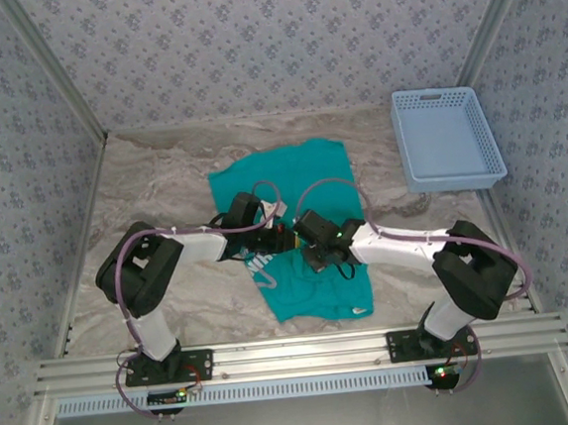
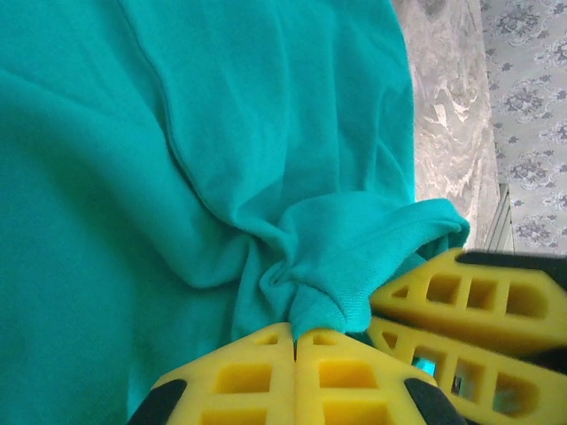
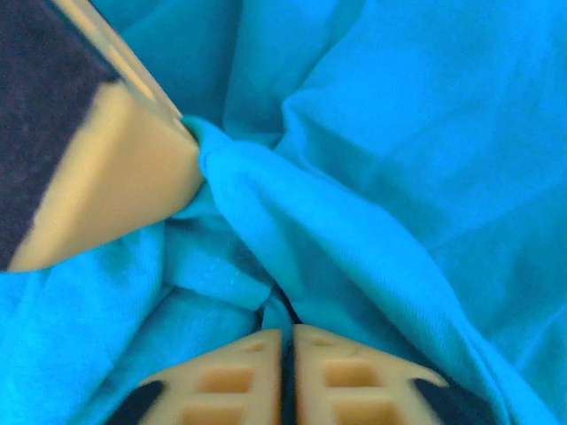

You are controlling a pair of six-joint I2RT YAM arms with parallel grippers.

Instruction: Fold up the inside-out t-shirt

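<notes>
Both left pincer (image 2: 295, 341), right pincer (image 3: 285, 343), pinching t-shirt (image 1: 295, 172)

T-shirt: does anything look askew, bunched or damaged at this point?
The t-shirt lies crooked on the table, puckered near its middle where the left fingers and right fingers, both shut, pinch folds side by side. No tear visible. The basket sits upright, apart.

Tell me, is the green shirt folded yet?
Not folded: the shirt lies mostly spread flat, bunched only where the left gripper and right gripper pinch it.
</notes>
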